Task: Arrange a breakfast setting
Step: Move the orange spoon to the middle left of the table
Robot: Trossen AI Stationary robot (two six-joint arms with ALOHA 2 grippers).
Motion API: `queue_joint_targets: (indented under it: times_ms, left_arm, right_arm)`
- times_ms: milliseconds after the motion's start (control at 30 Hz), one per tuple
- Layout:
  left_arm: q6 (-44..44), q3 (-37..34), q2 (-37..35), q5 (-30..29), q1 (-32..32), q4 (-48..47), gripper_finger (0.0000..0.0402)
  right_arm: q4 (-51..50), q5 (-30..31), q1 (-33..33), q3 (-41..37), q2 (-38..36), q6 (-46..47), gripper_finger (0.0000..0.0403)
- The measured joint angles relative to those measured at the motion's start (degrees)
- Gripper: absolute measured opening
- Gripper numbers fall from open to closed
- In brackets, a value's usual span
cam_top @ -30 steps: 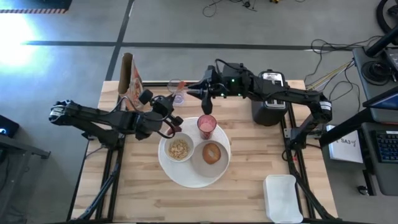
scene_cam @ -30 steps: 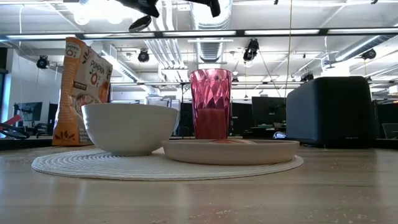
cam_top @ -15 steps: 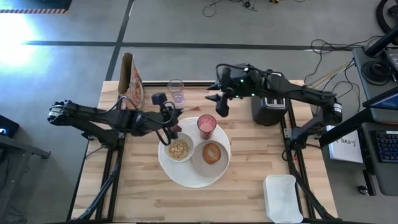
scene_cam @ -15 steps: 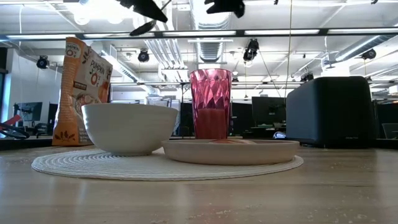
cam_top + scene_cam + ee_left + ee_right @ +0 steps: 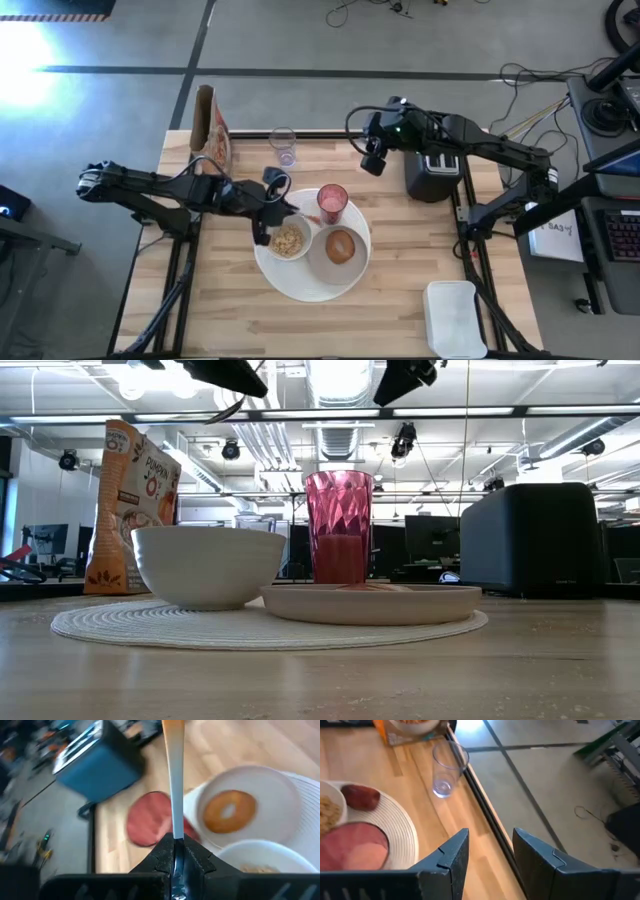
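The left wrist view is smeared by blur, so the toaster (image 5: pixel 95 767) and the pink tumbler (image 5: pixel 150 817) lose their outlines, but the thin pale utensil (image 5: pixel 174 775) between the left gripper's (image 5: pixel 175 857) closed fingers keeps its own. At table height, the bowl (image 5: pixel 208 565) hides its contents and the plate (image 5: pixel 372 603) rim hides the bread. Both arms are cut off by the top edge.

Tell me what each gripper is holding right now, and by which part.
The left gripper is shut on one end of a thin, pale stick-like utensil; what it is cannot be told. The right gripper is open and holds nothing.
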Motion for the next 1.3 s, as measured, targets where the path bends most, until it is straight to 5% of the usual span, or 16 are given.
queue_joint_targets:
  times_ms: [300, 533, 800, 1300]
  left_arm:
    - [10.53, 2.12, 1.09, 7.82, 0.04, -14.82, 0.0]
    - [11.21, 19.19, 9.45, 10.35, 0.05, -38.71, 0.0]
    - [14.33, 31.85, 20.71, 14.03, -0.39, -62.94, 0.0]
    - [20.84, 24.41, 22.08, 21.71, -1.35, -60.77, 0.0]
  right_arm:
    - [-2.65, 5.15, -0.91, -0.01, 0.04, -2.46, 0.0138]
    - [-3.05, 13.04, -0.88, -0.02, 0.04, -5.68, 0.0134]
    - [-3.07, 13.36, -0.88, 0.0, 0.04, -14.38, 0.0136]
    - [-2.65, 12.35, -0.85, 0.0, 0.13, -14.27, 0.0138]
